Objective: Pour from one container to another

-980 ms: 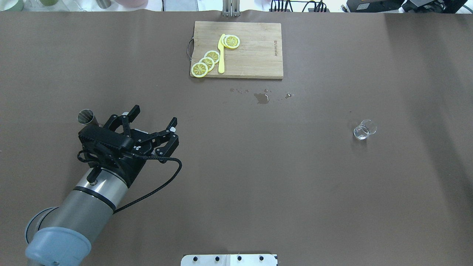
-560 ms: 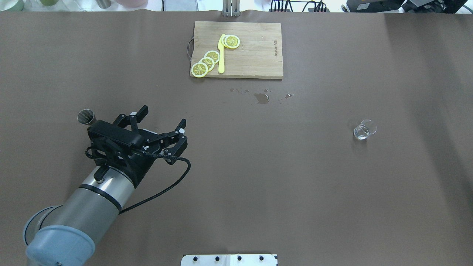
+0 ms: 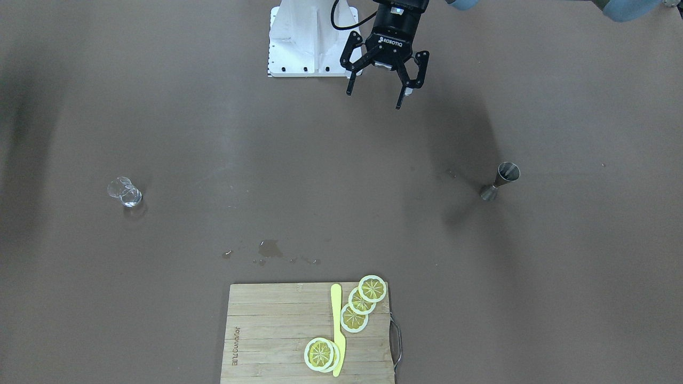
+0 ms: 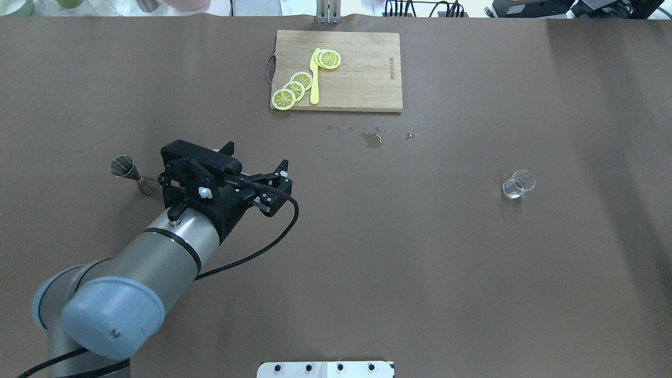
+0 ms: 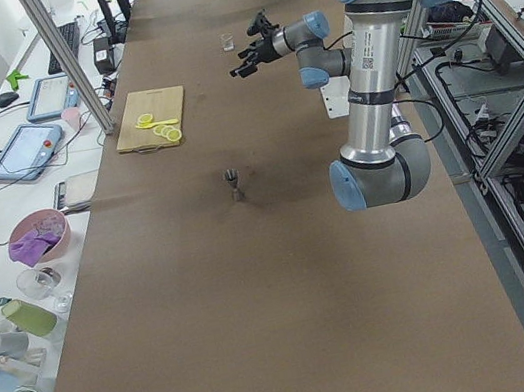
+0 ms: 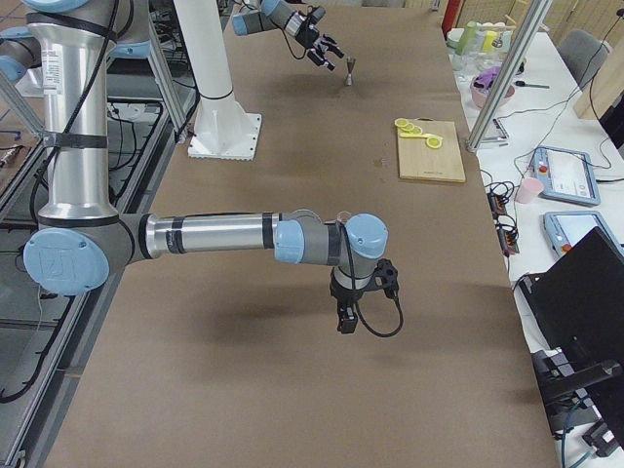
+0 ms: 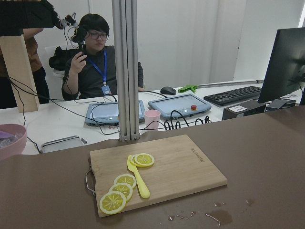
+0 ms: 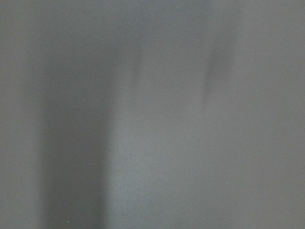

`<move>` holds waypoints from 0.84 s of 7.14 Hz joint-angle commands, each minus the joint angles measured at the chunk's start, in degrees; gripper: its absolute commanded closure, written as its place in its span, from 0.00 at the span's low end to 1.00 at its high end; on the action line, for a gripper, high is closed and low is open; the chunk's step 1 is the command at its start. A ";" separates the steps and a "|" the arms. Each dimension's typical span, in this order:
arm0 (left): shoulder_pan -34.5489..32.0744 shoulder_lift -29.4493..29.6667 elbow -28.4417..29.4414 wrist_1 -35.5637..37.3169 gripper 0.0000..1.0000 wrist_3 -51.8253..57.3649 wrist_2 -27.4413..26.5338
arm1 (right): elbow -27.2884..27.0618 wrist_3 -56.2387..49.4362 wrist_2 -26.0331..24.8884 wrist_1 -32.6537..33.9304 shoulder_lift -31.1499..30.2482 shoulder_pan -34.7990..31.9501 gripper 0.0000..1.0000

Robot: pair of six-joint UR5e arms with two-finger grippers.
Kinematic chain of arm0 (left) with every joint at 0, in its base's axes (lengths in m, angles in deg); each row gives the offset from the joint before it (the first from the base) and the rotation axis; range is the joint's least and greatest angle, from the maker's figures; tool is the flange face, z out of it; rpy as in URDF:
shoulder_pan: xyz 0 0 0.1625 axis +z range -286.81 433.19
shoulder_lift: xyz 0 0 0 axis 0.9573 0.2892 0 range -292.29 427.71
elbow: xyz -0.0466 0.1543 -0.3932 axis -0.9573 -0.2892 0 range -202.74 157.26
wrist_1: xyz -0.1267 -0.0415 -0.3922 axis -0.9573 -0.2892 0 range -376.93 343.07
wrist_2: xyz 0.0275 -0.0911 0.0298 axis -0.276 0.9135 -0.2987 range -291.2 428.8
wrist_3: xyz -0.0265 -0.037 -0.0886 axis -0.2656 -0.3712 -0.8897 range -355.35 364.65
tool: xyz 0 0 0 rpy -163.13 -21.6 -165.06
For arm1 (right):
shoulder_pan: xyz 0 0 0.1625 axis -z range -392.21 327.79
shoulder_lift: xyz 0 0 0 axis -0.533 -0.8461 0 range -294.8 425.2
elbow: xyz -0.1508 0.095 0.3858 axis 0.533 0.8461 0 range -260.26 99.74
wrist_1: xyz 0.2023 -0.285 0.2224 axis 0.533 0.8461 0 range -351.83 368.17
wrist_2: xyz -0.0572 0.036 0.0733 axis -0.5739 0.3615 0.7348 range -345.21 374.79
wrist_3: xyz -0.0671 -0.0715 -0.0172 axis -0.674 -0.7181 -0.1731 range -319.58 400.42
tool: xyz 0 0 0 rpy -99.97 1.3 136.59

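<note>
The steel jigger stands upright on the brown table at the left, also seen in the front-facing view. My left gripper hovers to its right, apart from it, open and empty. The small clear glass stands far off on the right side. My right gripper shows only in the exterior right view, pointing down over bare table; it is open. The right wrist view holds only blurred table surface.
A wooden cutting board with lemon slices and a yellow knife lies at the far middle edge. A small spill wets the table just in front of it. A person sits beyond the table's far edge.
My left arm has swung right and a little forward, away from the jigger, with its wrist turning. The jigger now shows in full. The gripper stayed open.
</note>
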 commanded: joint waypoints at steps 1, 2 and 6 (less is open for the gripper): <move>-10.06 5.42 -2.19 16.59 0.03 -1.88 18.18 | 0.00 0.00 0.00 -0.26 -0.01 0.00 0.00; -15.60 7.88 -1.85 22.42 0.03 -1.80 27.15 | 0.00 0.00 0.00 -0.26 -0.01 0.00 0.00; -39.32 11.43 5.60 31.68 0.03 12.29 58.37 | 0.00 0.00 0.00 -0.35 -0.01 0.00 0.00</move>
